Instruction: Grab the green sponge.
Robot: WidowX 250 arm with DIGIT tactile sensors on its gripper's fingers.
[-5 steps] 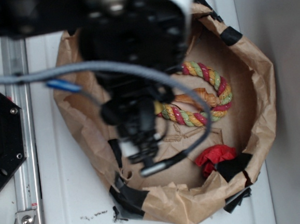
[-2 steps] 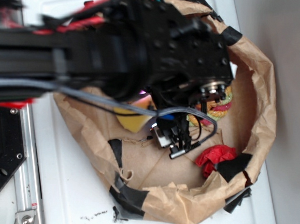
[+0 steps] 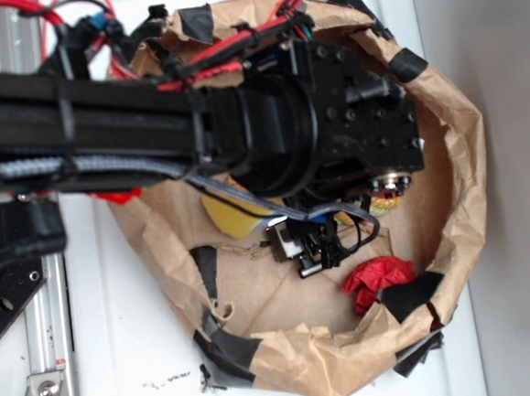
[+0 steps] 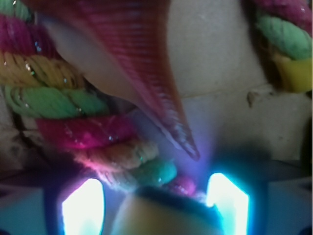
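The green sponge (image 3: 222,216), really a yellow foam block, lies on the floor of the brown paper bowl (image 3: 454,146). It peeks out from under the left of the black arm (image 3: 333,128). In the exterior view the gripper is partly visible just below the arm's wrist. In the wrist view the gripper (image 4: 155,205) is open, its two glowing fingertips (image 4: 83,208) wide apart. A blurred yellow edge of the sponge (image 4: 166,218) shows low between them, without a firm pinch. The bowl floor lies ahead.
A red-yellow-green twisted rope (image 4: 73,98) curls ahead of the gripper, and a sliver shows in the exterior view (image 3: 389,202). An orange-red pointed piece (image 4: 146,73) lies over it. A small red wad (image 3: 377,276) sits at the bowl's front right. Black tape patches mark the rim.
The arm has swung right and reached across the bowl. It now covers the rope and uncovers the yellow sponge at its left.
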